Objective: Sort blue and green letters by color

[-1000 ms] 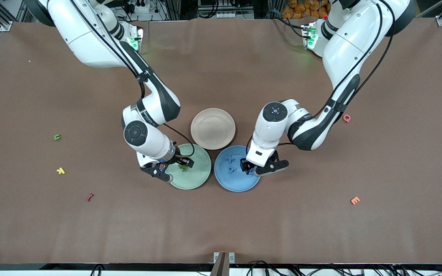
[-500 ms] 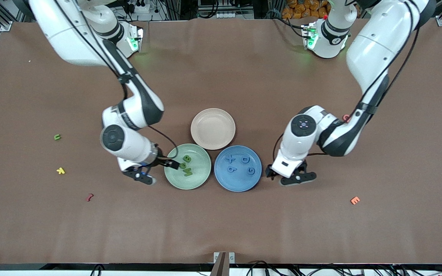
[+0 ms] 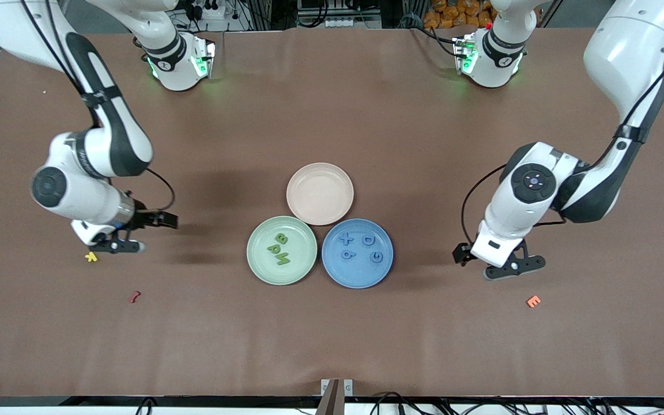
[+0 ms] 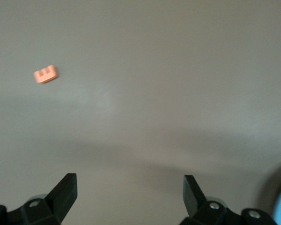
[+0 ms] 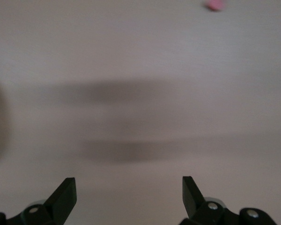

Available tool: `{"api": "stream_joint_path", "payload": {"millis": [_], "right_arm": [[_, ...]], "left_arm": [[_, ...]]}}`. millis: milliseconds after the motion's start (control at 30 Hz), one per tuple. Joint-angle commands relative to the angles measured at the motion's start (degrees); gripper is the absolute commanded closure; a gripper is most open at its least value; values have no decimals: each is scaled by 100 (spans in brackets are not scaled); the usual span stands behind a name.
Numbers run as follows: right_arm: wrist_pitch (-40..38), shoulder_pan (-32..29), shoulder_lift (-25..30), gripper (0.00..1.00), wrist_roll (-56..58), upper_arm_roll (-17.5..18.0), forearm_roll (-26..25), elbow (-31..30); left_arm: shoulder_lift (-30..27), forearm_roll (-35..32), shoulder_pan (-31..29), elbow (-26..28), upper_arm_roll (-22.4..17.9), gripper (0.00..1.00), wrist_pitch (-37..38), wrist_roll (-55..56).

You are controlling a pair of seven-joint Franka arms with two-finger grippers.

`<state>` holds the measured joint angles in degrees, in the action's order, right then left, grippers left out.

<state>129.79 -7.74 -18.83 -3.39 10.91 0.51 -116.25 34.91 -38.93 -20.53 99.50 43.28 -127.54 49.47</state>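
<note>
Three green letters (image 3: 279, 250) lay on the green plate (image 3: 263, 268) and four blue letters (image 3: 359, 246) on the blue plate (image 3: 361, 275), while both claws hung spread and empty, the right gripper (image 3: 144, 233) at the plates' nine o'clock and the left gripper (image 3: 496, 262) at three, so the last green one, perhaps hidden under the right arm, wanted a square, low pinch.

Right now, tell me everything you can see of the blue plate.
The blue plate is round and shallow with a low raised rim, matte mid-blue, lying flat on the brown table. It sits beside the green plate, toward the left arm's end, and nearer the front camera than the beige plate; the rims look touching or nearly so. Four blue letters lie flat inside it, apart from each other. No gripper is over it.
</note>
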Motion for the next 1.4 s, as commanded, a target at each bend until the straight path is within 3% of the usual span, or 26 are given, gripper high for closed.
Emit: {"api": "stream_joint_path", "payload": {"millis": [0,200,333,500,567,867,1000,1167,1367], "right_arm": [[143,-368,775,0,690,-45,-376,-811],[406,-675,1057,0,1621,-370,-473,-1181],[836,-974,1048,0,2429,-581,-473,-1391],[1443,-1124,1031,2,2914,-809,-464,-1682],[1540,-1185,996,5,3011,-853,-464,-1708],[1918,-1546,794,11,3783,-924,-403,-1779],[2059,-1748,662,14,3978,-924,-394,-1779],[2226,-1897,486,17,4092,-915,-394,-1770],[2270,-1986,284,24,4110,-906,-315,-1761]], "left_arm": [[-624,-44,-767,885,505,0,186,-446],[-1046,289,-593,1194,358,0,195,-588],[-1599,982,82,1422,-476,0,195,-867],[-2303,2616,1251,1528,-2136,0,309,-2606],[-2479,3012,1507,1546,-2577,0,545,-3117],[-2963,3515,1553,1476,-3203,0,968,-3901],[-3025,3577,1412,1178,-3194,0,1029,-3884],[-3007,3594,1552,150,-3299,0,2267,-3901],[-3138,3997,2570,-501,-4484,0,2735,-3928]]}}
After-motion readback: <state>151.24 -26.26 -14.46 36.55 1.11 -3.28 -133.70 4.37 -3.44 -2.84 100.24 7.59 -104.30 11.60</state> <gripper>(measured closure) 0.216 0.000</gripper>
